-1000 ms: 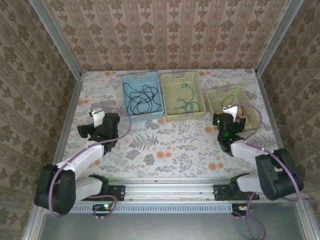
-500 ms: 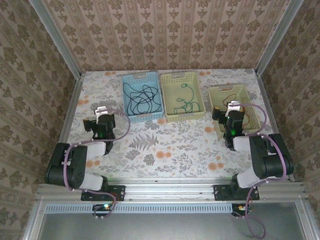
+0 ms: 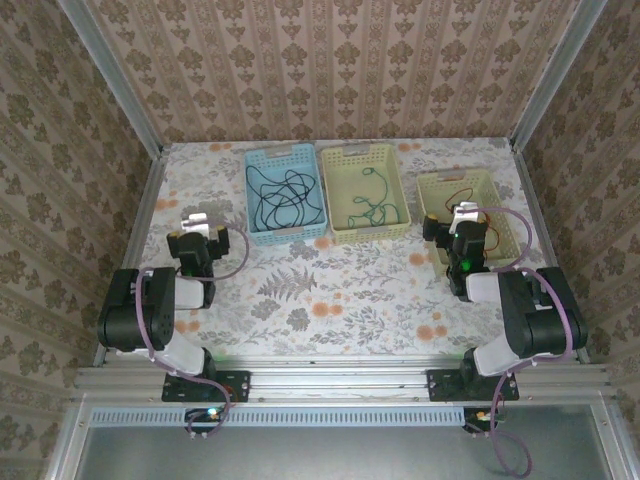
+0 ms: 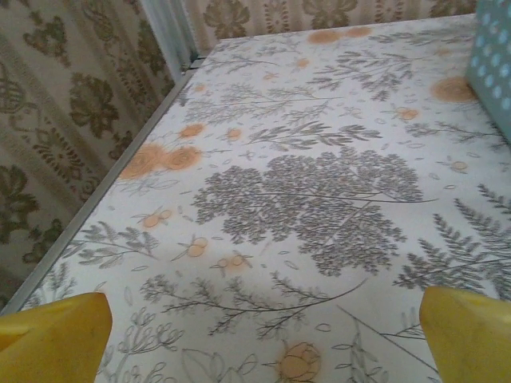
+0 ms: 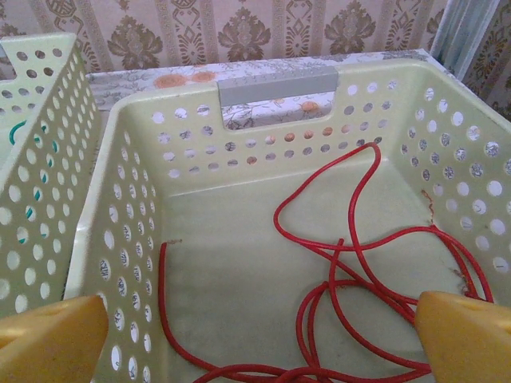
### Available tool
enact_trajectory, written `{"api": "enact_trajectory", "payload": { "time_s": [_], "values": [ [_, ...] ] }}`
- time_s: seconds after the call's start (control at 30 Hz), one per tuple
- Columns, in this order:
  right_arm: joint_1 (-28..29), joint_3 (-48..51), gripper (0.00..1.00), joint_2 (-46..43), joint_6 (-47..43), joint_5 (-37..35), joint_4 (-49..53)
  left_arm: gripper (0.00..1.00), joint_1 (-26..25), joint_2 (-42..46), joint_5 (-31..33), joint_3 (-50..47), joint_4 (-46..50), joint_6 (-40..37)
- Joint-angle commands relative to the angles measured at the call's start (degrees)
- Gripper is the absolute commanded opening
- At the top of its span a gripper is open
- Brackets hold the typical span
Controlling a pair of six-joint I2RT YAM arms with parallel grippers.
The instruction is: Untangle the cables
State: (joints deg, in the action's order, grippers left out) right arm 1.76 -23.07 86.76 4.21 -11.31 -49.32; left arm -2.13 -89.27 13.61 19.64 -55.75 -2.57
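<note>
Three cables lie apart, one to a basket. The black cable [image 3: 283, 198] is coiled in the blue basket [image 3: 250, 195]. The green cable [image 3: 372, 208] sits in the middle pale-green basket [image 3: 360, 150]. The red cable [image 5: 359, 239] loops loosely on the floor of the right pale-green basket [image 5: 263, 136]. My right gripper [image 5: 259, 335] is open at that basket's near edge, above the red loops, with nothing between its yellow fingers [image 5: 52, 339]. Over bare tablecloth left of the blue basket, my left gripper [image 4: 267, 335] is also open and empty.
The table has a floral cloth [image 3: 330, 290]. Patterned walls with metal corner posts [image 3: 110, 80] close it in on three sides. Both arms are folded back near their bases. The blue basket's corner [image 4: 495, 64] shows at the right edge of the left wrist view.
Both arms have folded back toward their bases. The right gripper stayed at the near edge of the red cable's basket. The left gripper moved slightly back and right.
</note>
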Motion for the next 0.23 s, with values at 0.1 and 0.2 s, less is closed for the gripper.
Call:
{"api": "enact_trajectory", "payload": {
  "time_s": [0.1, 0.2],
  "values": [
    [-0.88, -1.14, 1.00, 1.15, -1.66, 5.68, 1.70, 1.00, 0.33, -0.23, -2.75, 0.93, -1.13, 1.08],
    [-0.79, -0.32, 1.00, 0.65, -1.84, 5.85, 0.73, 1.00, 0.31, -0.20, -2.76, 0.97, -0.86, 1.16]
  ]
}}
